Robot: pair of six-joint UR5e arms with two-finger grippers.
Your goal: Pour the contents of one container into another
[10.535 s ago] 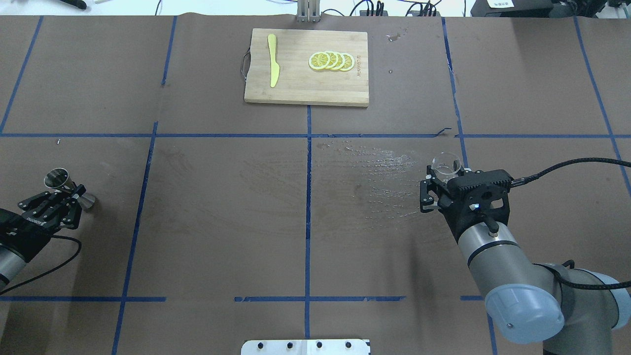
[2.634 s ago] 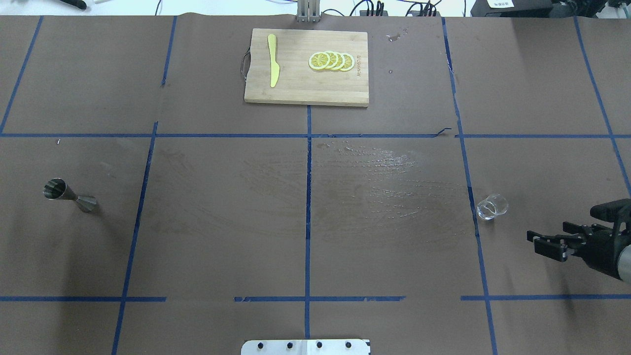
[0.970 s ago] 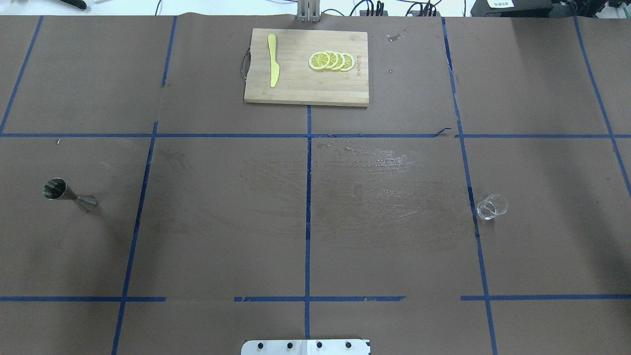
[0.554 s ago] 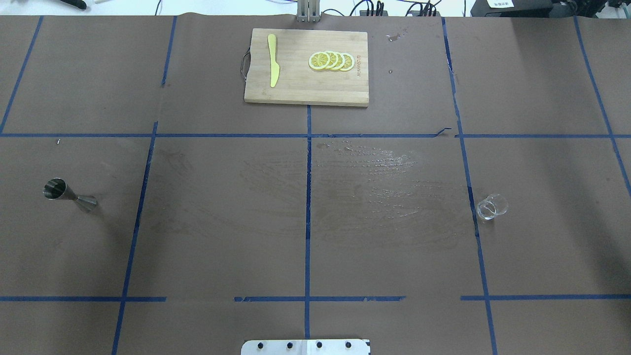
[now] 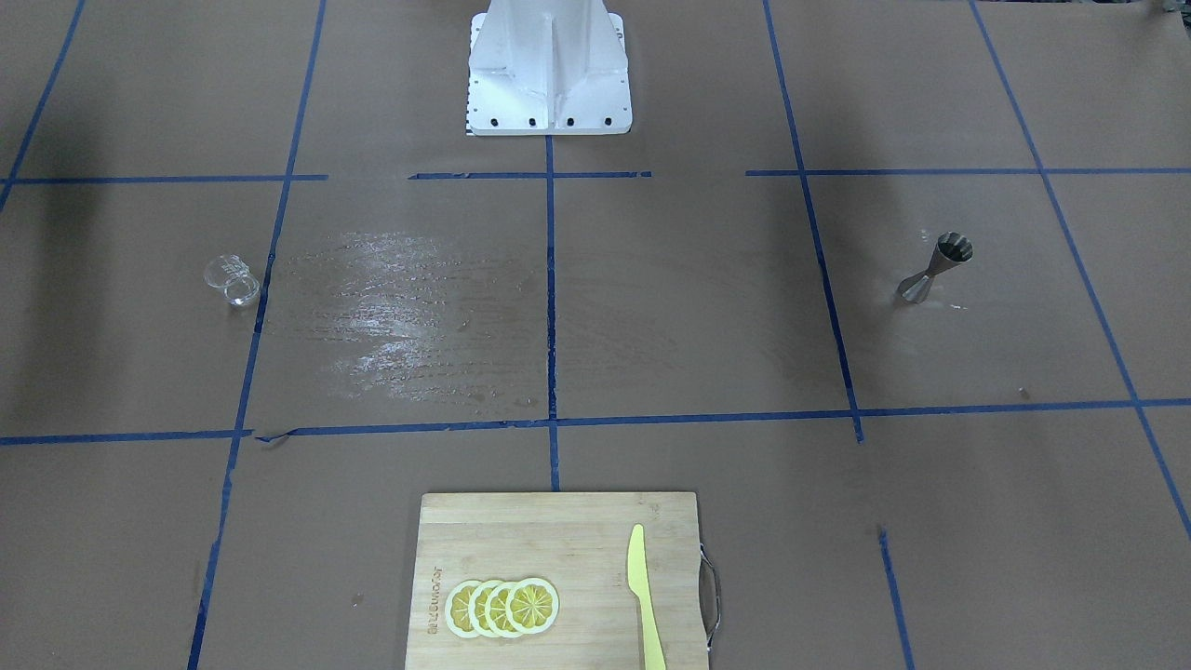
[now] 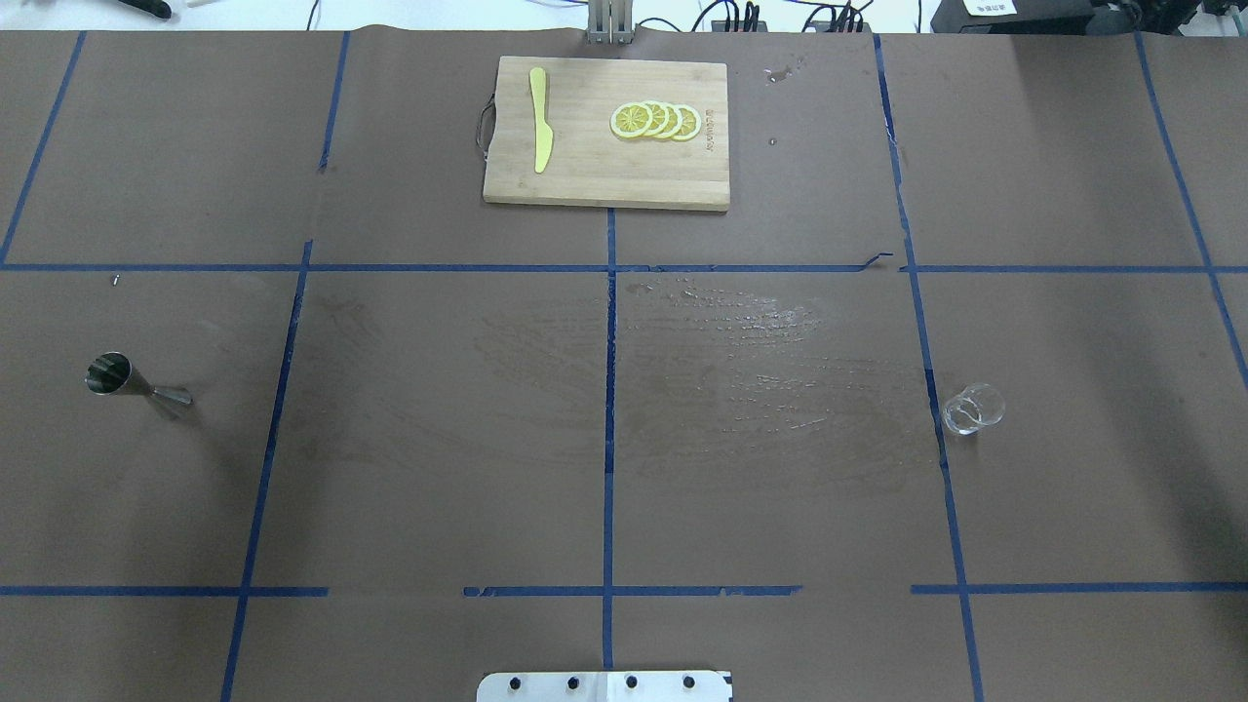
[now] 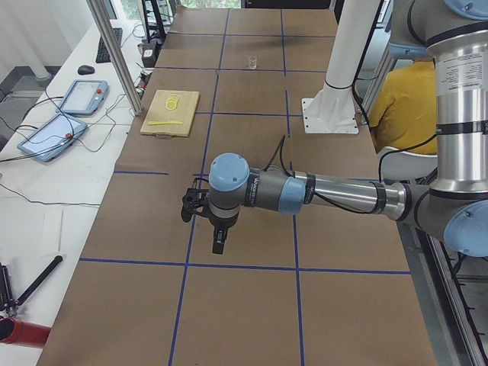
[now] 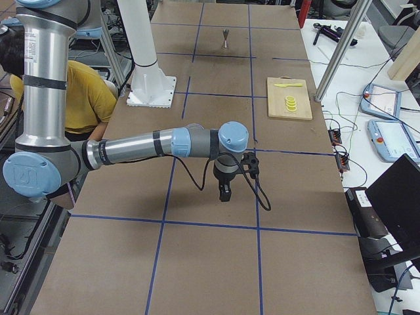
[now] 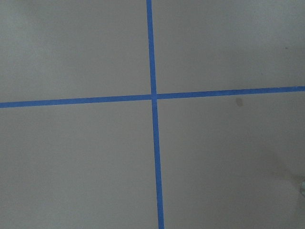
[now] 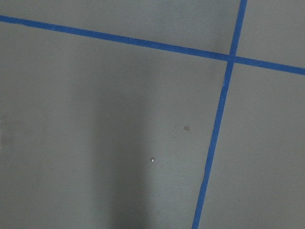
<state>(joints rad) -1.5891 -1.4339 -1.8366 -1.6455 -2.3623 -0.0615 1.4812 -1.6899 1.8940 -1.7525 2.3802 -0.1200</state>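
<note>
The clear glass beaker [image 6: 972,408] stands upright on the brown paper at the table's right, with nothing touching it; it also shows as the beaker [image 5: 231,280]. Far to the left, the steel jigger [image 6: 110,375] stands alone, seen also as the jigger [image 5: 931,272]. Neither gripper shows in the overhead or front view. In the side views my left gripper [image 7: 217,244] and my right gripper [image 8: 225,192] hang pointing down over bare paper near the table's two ends, far from both vessels. I cannot tell whether they are open or shut.
A wooden cutting board [image 6: 585,180] with lemon slices [image 6: 655,120] and a yellow knife [image 6: 539,132] lies at the far middle. A wet patch [image 6: 760,361] glistens between centre and beaker. The robot base [image 5: 549,65] is mid-near edge. A person in yellow [image 7: 404,107] sits behind it.
Both grippers have let go of the jigger and the beaker and left the overhead view. The beaker now stands further right and nearer than when held. Nothing has moved in the last second.
</note>
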